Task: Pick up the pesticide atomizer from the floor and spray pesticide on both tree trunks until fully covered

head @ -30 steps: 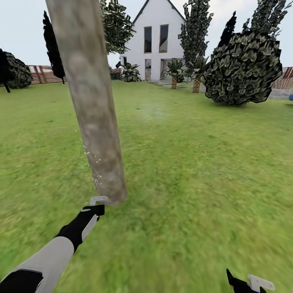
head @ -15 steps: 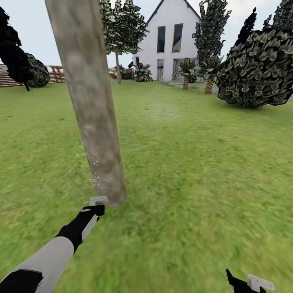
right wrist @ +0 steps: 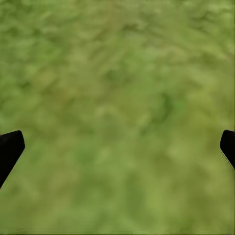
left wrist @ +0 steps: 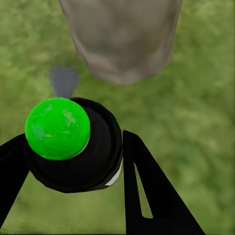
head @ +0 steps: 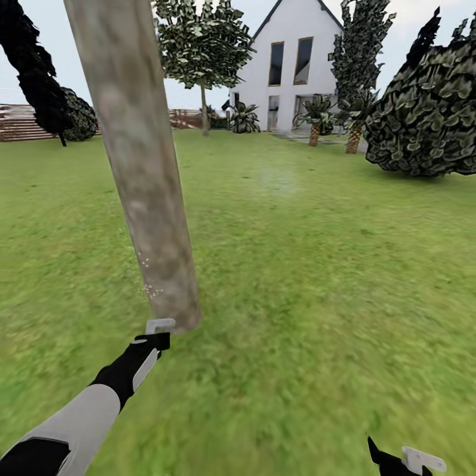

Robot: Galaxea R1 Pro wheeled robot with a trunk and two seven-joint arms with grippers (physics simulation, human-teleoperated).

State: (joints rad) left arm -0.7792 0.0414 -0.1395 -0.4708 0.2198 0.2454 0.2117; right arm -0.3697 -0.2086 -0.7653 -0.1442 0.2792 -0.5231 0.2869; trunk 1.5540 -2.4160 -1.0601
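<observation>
Now we log the left gripper (left wrist: 73, 161) pinching the pesticide atomizer (left wrist: 73, 147), green cap up, just beside the tree trunk (head: 142, 178) base; white pesticide (head: 152, 289) specks cling low on the bark. Since a second ago our view has swung — house (head: 291, 73) shifted right, arm unmoved; upper trunk looks bare. Right gripper (right wrist: 117, 147) spread over open floor (head: 317, 277) — ample room.

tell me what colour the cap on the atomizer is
Bright green, on the black pesticide atomizer held in the left gripper; clearest in the left wrist view.
</observation>
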